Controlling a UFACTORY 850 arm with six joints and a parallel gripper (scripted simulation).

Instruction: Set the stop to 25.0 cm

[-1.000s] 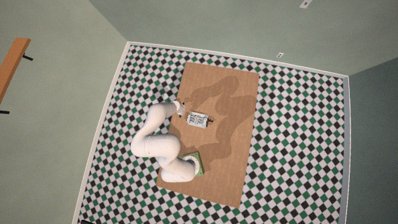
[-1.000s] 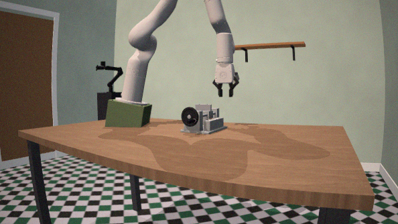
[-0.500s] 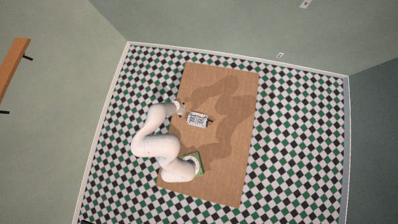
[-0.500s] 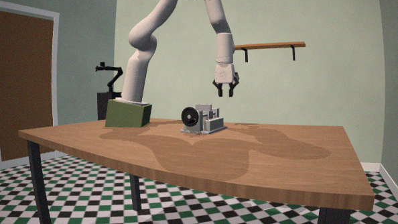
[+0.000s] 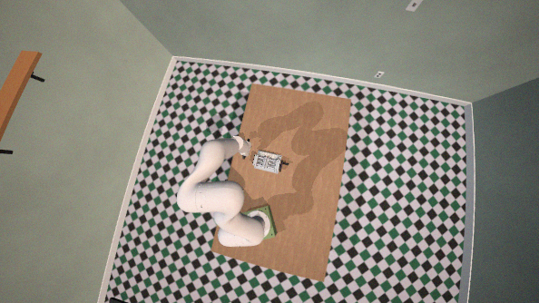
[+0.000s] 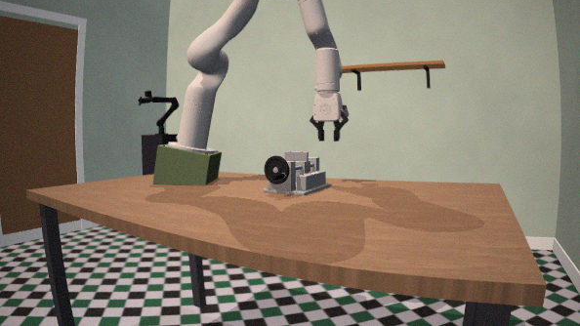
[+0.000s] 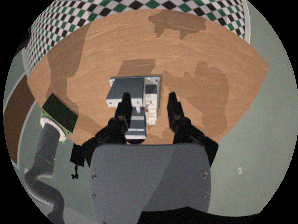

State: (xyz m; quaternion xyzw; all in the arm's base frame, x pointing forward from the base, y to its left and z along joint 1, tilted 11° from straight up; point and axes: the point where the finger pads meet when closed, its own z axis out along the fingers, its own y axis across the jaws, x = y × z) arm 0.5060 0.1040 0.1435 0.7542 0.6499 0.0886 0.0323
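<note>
A small grey slide mechanism stands on the wooden table, with a black handwheel on its near end. It also shows from above in the top view and in the wrist view. My gripper hangs well above the mechanism and behind it, to its right in the exterior view. Its fingers point down, stand partly open and hold nothing. In the wrist view the gripper has its two black fingers framing the mechanism far below. The stop's position on the mechanism is too small to read.
The arm's green base block sits on the table at the left. A wooden wall shelf hangs behind the gripper. A black stand is behind the base. A brown door is at the far left.
</note>
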